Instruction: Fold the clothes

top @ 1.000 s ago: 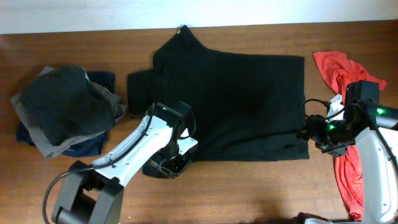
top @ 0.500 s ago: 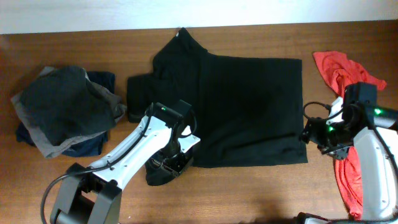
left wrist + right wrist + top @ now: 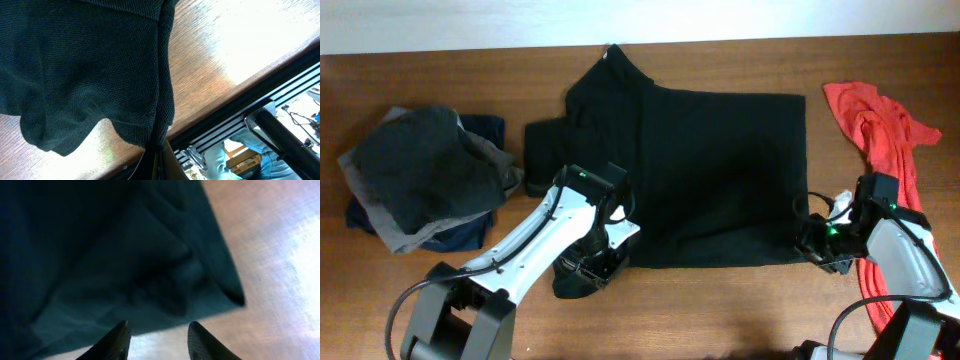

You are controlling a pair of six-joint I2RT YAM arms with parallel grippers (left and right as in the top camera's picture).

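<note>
the black shirt [image 3: 720, 170] lies spread on the middle of the tabletop [image 3: 720, 310], its lower-left sleeve pinched in the left end effector [image 3: 588, 268], which has dragged it slightly toward the front edge. the right end effector [image 3: 817, 243], fingers spread, has dropped to the shirt's lower-right corner.

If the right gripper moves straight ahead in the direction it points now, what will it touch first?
Most likely the black shirt, whose corner lies on the table just ahead of the open right gripper; depth is hard to judge.
</note>
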